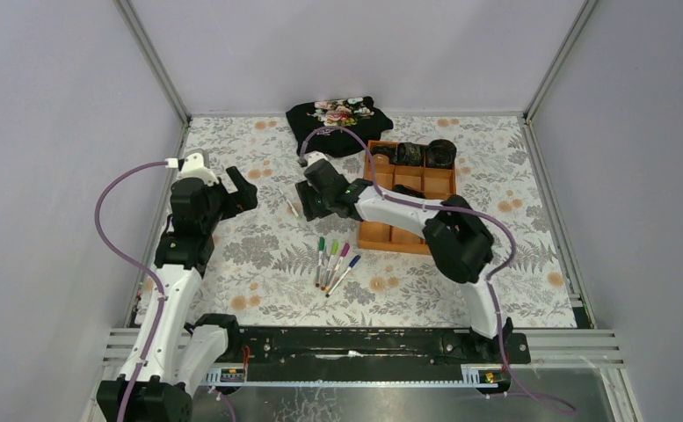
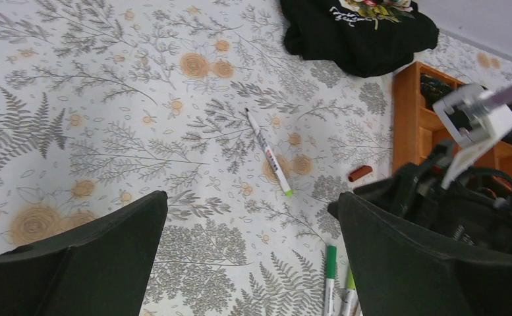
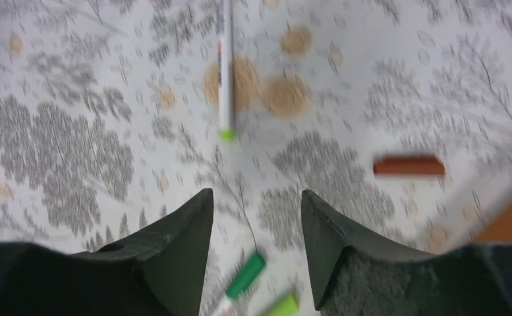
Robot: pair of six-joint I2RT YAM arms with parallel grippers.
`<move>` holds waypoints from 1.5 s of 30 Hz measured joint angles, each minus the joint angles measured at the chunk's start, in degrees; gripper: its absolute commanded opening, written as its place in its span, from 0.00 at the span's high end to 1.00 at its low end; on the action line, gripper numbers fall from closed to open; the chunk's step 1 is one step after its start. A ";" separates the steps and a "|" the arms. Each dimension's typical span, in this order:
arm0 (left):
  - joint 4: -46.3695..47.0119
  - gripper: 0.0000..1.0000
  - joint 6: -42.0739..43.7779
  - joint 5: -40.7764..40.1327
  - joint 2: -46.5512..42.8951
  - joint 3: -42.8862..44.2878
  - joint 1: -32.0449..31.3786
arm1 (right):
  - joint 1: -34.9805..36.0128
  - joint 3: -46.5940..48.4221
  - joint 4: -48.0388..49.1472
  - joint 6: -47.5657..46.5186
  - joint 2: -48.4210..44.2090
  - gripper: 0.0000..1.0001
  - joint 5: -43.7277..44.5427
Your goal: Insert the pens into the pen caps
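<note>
Four capped white marker pens [image 1: 333,266] lie side by side on the floral-patterned table cover [image 1: 258,255], near the middle of the top view. Their dark green, light green, magenta and blue caps point toward 1 o'clock. A fifth, uncapped white-barrelled pen [image 1: 290,202] with a dark tip and a light green tail end lies alone at 11 o'clock from that group, between the two grippers and touching neither. In the left wrist view, a small dark red plastic cap [image 2: 360,173] rests on the cover at 3 o'clock from this pen's tail end. It is apart from the pen and near the wall of the orange compartmented tray [image 1: 395,241].

The left gripper [image 1: 243,189] is at 9 o'clock from the uncapped pen, its fingers [image 2: 95,263] spread wide with nothing between them. The right gripper [image 1: 307,200] is at 3 o'clock from the same pen, its fingers [image 3: 174,250] parted to a moderate gap and empty. In the slightly blurred right wrist view, the pen's tail end lies at 11 o'clock from that gap and the dark red cap between 2 and 3 o'clock.

The tray sits at 3 o'clock from the right gripper, and a black printed cloth [image 1: 337,127] at 12 o'clock, by the far edge.
</note>
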 measured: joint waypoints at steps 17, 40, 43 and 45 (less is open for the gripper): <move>-0.70 0.00 2.36 -5.77 -0.85 0.00 -0.24 | 0.20 31.26 -5.14 -5.49 25.22 0.52 0.81; -1.03 0.13 1.44 -3.39 -0.57 -0.04 -1.20 | 2.01 31.47 -3.15 -7.67 27.23 1.00 6.49; -0.24 0.16 -1.27 0.66 -0.13 -1.40 -1.40 | 2.01 22.69 -3.21 -5.11 21.38 1.00 7.58; 0.48 0.17 -3.78 4.15 -0.07 -3.74 -1.53 | 2.01 17.14 -3.15 -3.04 16.98 1.00 8.24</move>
